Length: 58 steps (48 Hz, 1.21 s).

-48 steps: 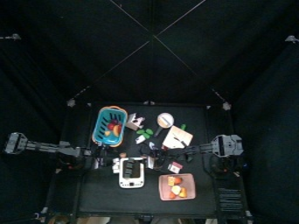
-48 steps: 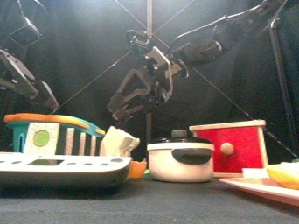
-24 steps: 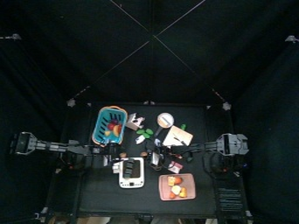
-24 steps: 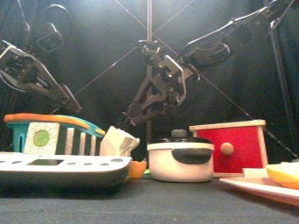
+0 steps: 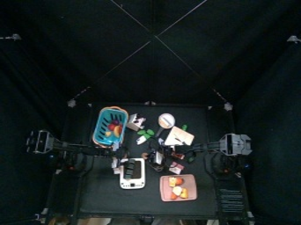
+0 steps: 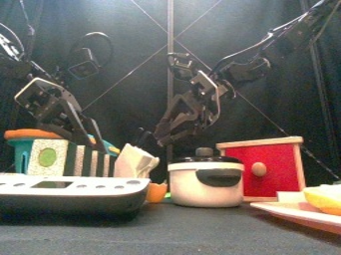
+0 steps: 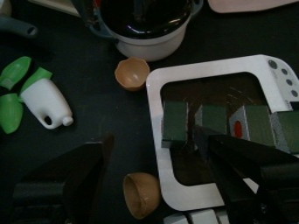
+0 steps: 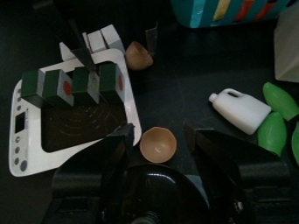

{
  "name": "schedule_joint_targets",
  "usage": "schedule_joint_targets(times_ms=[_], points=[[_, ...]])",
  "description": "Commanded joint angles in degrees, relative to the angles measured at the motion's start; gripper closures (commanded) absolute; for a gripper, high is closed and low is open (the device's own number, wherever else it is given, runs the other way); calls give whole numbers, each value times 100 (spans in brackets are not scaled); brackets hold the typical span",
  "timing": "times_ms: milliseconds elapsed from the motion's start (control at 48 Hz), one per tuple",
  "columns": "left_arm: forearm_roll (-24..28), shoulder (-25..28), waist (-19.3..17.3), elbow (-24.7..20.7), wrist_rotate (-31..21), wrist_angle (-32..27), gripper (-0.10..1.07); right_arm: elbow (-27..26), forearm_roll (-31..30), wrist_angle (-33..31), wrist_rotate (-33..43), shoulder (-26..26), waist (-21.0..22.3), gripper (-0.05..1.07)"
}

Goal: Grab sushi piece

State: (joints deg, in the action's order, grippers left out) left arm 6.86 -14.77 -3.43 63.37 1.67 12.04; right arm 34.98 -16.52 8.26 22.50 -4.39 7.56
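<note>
Black curtains pen the small black table [image 5: 100, 198], where a white tray [image 7: 263, 80] near its front edge carries the sushi pieces [image 7: 177, 124] beside a white pot [image 6: 204, 179], both grippers [image 7: 163, 188] [image 8: 158, 144] hovering open above.

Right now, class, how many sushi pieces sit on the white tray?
4, in a row along one edge of the white tray: first sushi piece, second sushi piece, third sushi piece and fourth sushi piece. The left gripper's jaws may hide more in the other view.
</note>
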Motion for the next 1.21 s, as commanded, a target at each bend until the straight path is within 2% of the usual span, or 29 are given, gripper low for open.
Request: schedule_joint_targets(times_ms=[0, 521, 833, 1188], points=[[9, 0, -26, -105, -9, 44, -5, -62, 18, 44, 0, 176, 9, 19], [0, 185, -62, -141, -18, 44, -5, -79, 9, 44, 0, 62, 9, 19], [0, 185, -79, -158, -18, 53, 8, -105, -44, 44, -18, 9, 53, 19], [35, 185, -18, -158, 9, 26, 9, -299, -229, 70, -26, 62, 272, 19]])
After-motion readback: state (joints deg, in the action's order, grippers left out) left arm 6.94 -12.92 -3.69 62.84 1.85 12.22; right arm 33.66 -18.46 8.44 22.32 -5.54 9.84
